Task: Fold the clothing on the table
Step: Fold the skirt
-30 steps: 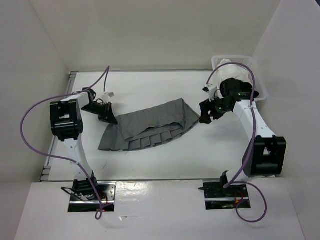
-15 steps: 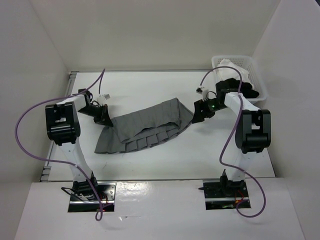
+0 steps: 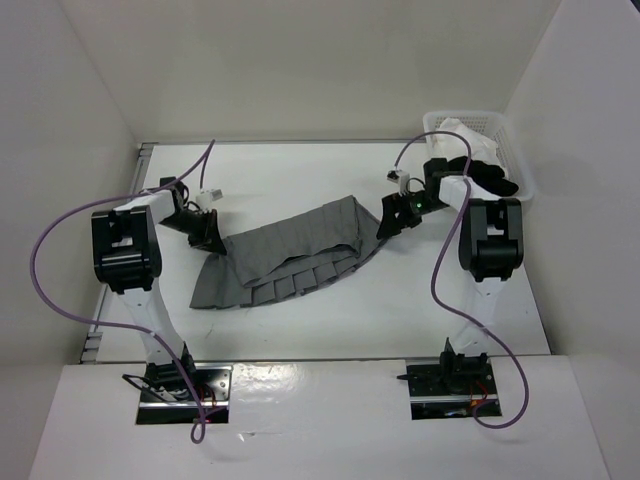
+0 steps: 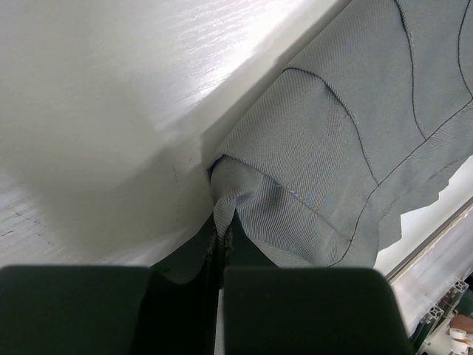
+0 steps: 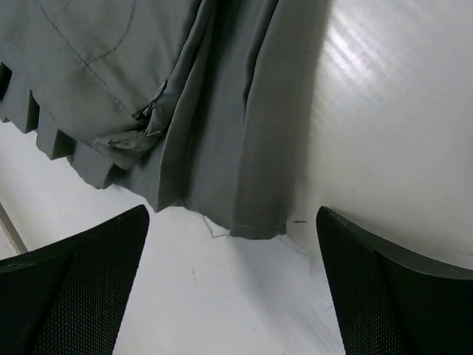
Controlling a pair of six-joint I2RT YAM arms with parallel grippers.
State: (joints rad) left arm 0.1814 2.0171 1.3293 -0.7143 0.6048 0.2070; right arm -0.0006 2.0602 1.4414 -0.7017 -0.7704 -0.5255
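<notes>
Since a second earlier, my right arm had swung left, bringing its claw (image 3: 390, 222) to the skirt's right end. On the white worktop (image 3: 300, 170) the grey pleated skirt (image 3: 290, 250) lay centrally, its long axis running left to right, the right end angled away from my bases. My left claw (image 3: 212, 238), held low, was clenched on the skirt's left corner. My right claw stood released, spread wide. The basket (image 3: 524, 176) at the far right held a white garment (image 3: 462, 130) and a black garment (image 3: 482, 172).
</notes>
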